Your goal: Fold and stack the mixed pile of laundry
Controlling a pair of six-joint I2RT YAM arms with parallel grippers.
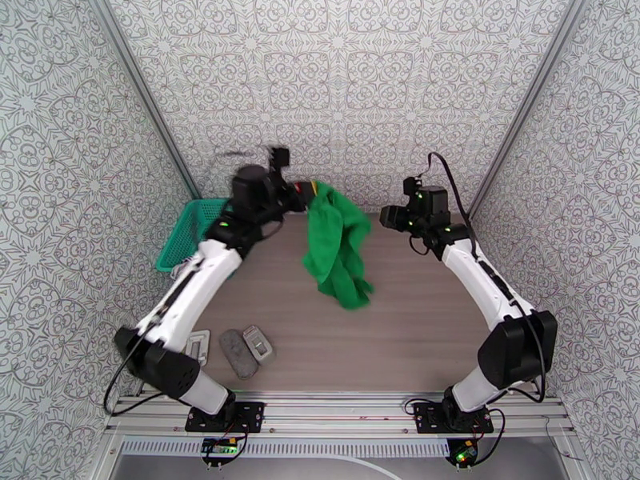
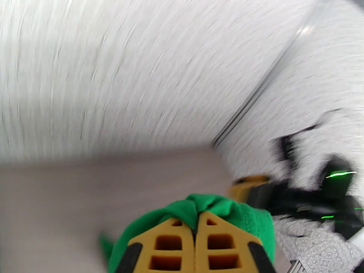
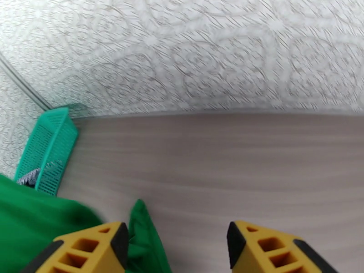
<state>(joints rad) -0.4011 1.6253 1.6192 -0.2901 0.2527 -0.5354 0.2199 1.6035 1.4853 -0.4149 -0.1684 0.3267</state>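
The left gripper [image 1: 306, 194] is holding the green shirt [image 1: 340, 242] up over the far middle of the surface [image 1: 416, 330], its jaws pinching tight on a bunched fold, and the cloth is hanging down from them. The right gripper [image 3: 177, 242] is hovering just right of the shirt, its jaws standing wide apart and holding nothing. A teal basket [image 1: 186, 230] is sitting at the far left, and small grey objects [image 1: 238, 352] are lying near left.
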